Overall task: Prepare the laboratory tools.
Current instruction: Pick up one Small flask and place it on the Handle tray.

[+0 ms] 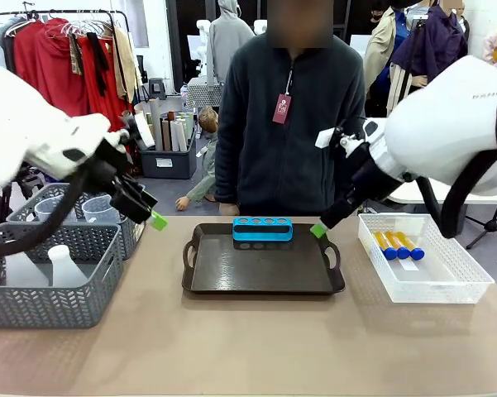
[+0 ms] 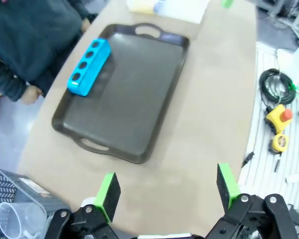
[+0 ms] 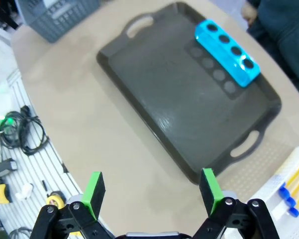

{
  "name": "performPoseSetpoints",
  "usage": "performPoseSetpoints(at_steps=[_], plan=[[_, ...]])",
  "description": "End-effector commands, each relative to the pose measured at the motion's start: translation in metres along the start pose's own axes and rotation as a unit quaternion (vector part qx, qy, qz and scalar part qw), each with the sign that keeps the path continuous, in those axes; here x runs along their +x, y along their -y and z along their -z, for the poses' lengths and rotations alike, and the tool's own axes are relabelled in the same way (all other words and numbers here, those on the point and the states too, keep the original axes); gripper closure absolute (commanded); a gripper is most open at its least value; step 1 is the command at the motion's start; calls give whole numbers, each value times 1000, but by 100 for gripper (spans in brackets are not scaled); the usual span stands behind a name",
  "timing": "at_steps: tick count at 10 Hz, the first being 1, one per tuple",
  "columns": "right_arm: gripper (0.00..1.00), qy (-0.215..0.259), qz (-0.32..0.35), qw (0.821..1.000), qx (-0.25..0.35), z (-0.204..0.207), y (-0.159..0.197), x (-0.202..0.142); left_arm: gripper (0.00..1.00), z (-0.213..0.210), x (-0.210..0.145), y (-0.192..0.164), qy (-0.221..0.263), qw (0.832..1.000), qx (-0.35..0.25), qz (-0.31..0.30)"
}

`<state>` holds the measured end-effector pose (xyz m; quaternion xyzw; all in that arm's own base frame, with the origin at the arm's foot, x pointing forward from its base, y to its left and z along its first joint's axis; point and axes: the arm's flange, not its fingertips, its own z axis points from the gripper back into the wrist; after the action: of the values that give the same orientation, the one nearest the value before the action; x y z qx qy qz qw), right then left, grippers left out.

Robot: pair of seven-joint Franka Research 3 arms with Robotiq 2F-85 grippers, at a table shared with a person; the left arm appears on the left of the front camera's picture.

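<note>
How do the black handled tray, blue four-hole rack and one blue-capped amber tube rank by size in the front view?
1. black handled tray
2. low blue four-hole rack
3. blue-capped amber tube
Similar depth, so the order holds.

Left hand (image 2: 166,185) spread wide above tabletop (image 2: 214,99); blue rack (image 2: 89,66) on black tray (image 2: 134,99), far edge; beaker (image 2: 19,219) in grey basket (image 2: 5,181).

The low blue four-hole rack (image 1: 263,229) stands upright at the centre of the frame, holes facing up. Blue-capped tubes of amber liquid (image 1: 399,245) lie side by side at right. At lower left the translucent white conical flask (image 1: 62,266) stands upright, with the clear measuring beaker (image 1: 100,208) just behind it.
</note>
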<state>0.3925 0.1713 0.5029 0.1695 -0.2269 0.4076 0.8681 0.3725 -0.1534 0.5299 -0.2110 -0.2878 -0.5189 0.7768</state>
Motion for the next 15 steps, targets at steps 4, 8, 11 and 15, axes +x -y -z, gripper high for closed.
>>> performPoseSetpoints(at_steps=[4,8,11,15], plan=[[0,77,-39,996,36,-78,35,22,0,-52,13,-13,66,996,3,53],[0,98,-60,993,-7,-134,48,35,0,-91,37,-17,107,991,27,74],[0,111,-65,991,-25,-164,52,46,0,-105,59,-21,89,992,41,77],[0,93,-63,993,-39,-170,61,53,0,-121,90,-25,33,996,45,67]])
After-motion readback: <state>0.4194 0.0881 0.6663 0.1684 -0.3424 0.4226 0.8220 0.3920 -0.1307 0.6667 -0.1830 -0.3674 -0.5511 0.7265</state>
